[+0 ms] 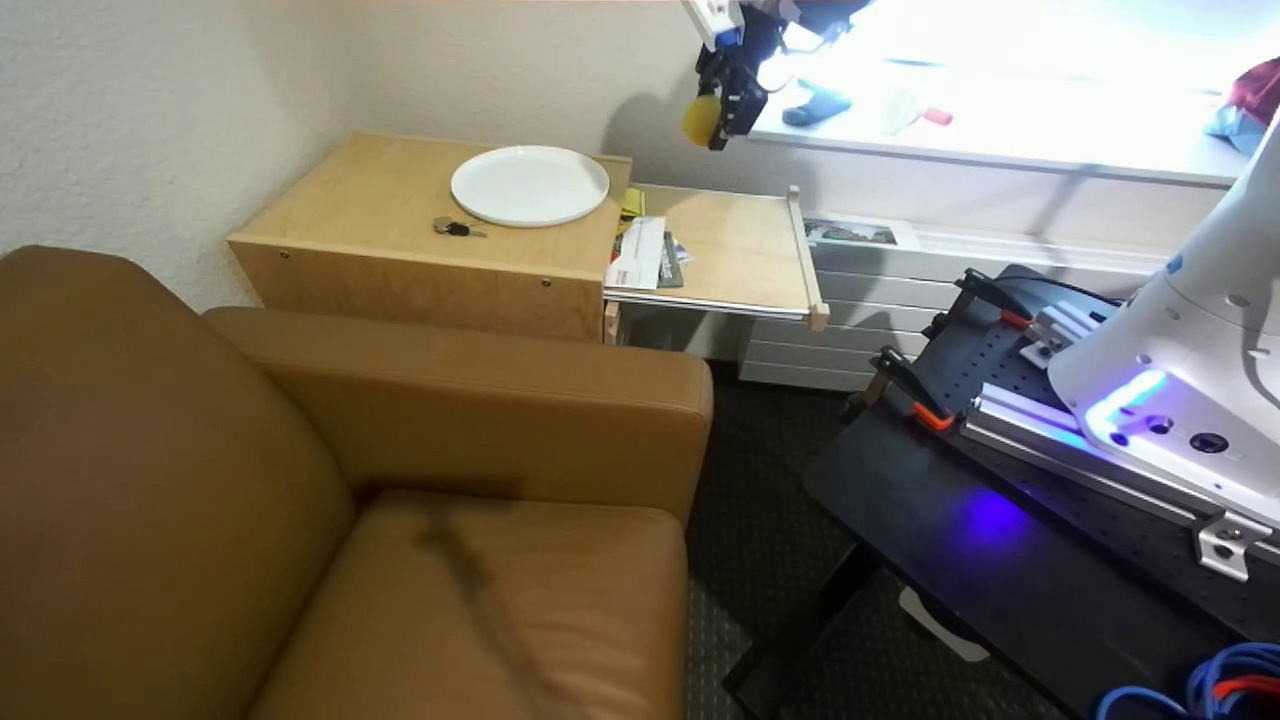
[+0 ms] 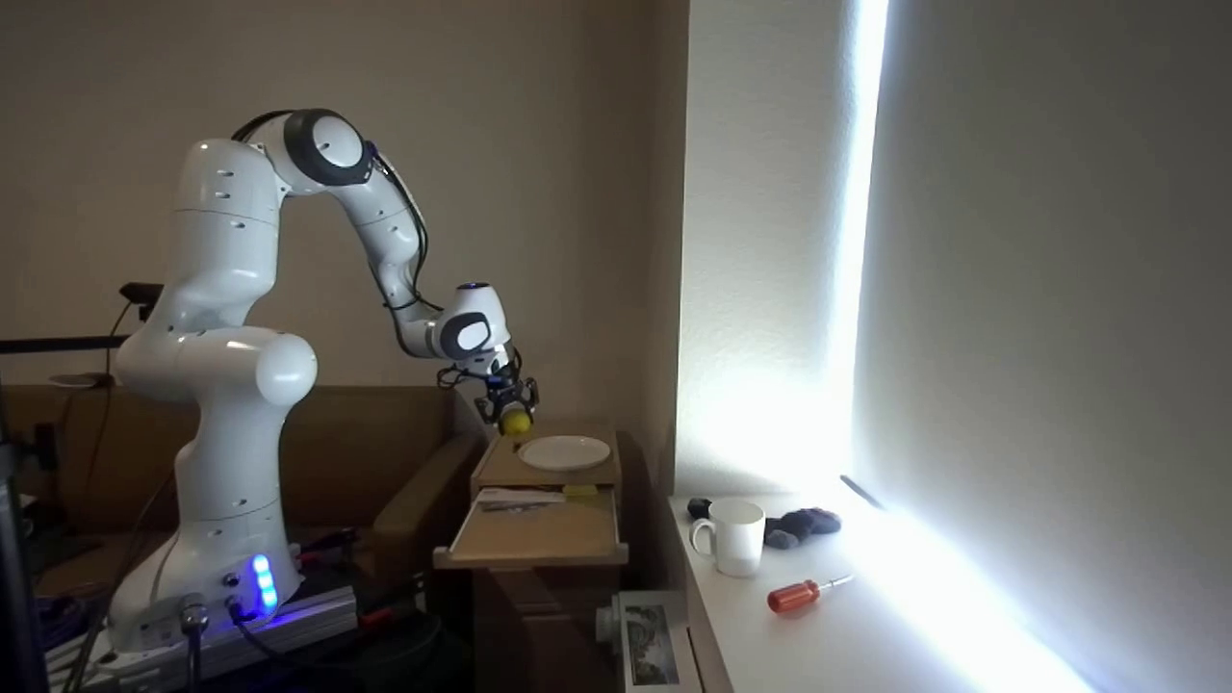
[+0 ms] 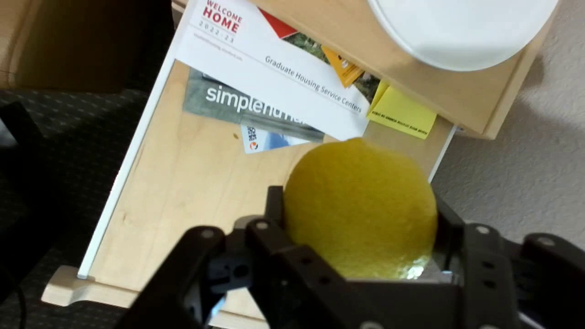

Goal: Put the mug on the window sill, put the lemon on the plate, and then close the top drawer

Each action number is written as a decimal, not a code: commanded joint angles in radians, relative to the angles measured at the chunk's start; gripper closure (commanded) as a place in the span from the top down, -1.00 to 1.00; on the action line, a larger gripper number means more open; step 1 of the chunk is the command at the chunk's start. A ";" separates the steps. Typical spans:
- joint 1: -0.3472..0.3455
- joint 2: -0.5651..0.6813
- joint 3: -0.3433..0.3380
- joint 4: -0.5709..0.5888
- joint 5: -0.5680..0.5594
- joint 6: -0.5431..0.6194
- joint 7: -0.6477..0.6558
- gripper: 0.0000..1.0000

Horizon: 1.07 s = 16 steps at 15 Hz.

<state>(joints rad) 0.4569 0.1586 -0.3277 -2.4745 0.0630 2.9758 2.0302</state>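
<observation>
Finely dimpled glossy lemon (image 3: 358,210), smooth plate (image 1: 530,186), wood-grained drawer (image 3: 183,183), smooth leather-look sofa (image 1: 430,440), rough-textured wall (image 3: 525,192)

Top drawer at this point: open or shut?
Open. In both exterior views the top drawer juts out from the wooden cabinet, and the wrist view shows papers lying in it.

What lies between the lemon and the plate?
In both exterior views, only open air separates lemon and plate. In the wrist view, a yellow slip and the cabinet edge show beneath that gap.
</observation>
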 commanded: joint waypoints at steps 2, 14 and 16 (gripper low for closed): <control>0.001 0.002 -0.004 0.000 0.000 0.000 0.000 0.44; 0.127 0.312 -0.007 0.414 -0.045 -0.046 0.204 -0.06; 0.116 0.340 0.016 0.502 -0.024 -0.077 0.245 -0.06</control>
<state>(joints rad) 0.5955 0.4436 -0.3323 -2.1129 0.0494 2.9622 2.2087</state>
